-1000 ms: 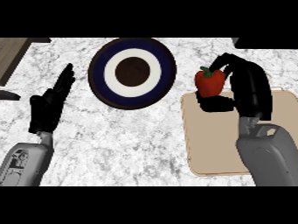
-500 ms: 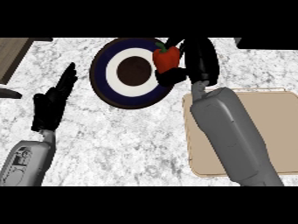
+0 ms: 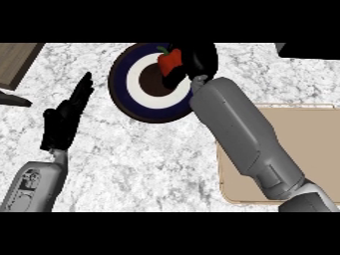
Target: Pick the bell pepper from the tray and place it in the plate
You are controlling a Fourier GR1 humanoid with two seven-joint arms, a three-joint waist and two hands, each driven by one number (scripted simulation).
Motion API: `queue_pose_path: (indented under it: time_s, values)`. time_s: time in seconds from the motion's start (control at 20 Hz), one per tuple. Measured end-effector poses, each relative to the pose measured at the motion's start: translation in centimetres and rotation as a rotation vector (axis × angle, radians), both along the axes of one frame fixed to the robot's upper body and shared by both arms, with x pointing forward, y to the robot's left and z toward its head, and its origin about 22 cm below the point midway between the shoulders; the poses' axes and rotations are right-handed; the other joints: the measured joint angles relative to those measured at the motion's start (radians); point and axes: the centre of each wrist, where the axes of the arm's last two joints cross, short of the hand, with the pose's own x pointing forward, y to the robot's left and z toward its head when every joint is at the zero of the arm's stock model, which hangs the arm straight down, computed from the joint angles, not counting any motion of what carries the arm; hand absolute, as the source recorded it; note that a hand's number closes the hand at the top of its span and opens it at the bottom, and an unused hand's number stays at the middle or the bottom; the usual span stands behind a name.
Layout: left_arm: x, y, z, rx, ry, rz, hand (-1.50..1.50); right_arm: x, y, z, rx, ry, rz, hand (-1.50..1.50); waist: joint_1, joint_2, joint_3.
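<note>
— We look down on a marbled grey surface (image 3: pixel 150 164); where do we stand?

— Our right hand (image 3: pixel 200 61) has its fingers curled round the bell pepper (image 3: pixel 169 60), above the plate (image 3: pixel 124 94), near its far rim. The tray (image 3: pixel 312 144) lies bare, well behind our fingers. Only the release is left.

— And against half a second ago?

— The pepper has moved further over the plate. Our left hand (image 3: pixel 66 119) stays resting, fingers straight.

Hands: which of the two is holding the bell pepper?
The right hand, curled round the red bell pepper above the plate; the left hand rests open.
</note>
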Motion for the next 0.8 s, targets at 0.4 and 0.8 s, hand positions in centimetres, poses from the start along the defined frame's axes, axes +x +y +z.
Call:
queue_pose_path:
  time_s: [0.4, 0.8]
  values:
    - [0.7, -1.4, 0.4, 0.004, -0.022, -0.044, 0.00, 1.3, -0.8, -3.2, 0.123, 0.132, -0.061, -1.50, 0.041, 0.013, 0.001]
    - [1.2, -1.6, 1.0, 0.000, -0.020, -0.055, 0.00, 1.4, -1.3, -3.8, 0.359, 0.064, -0.056, -1.50, 0.054, 0.014, 0.002]
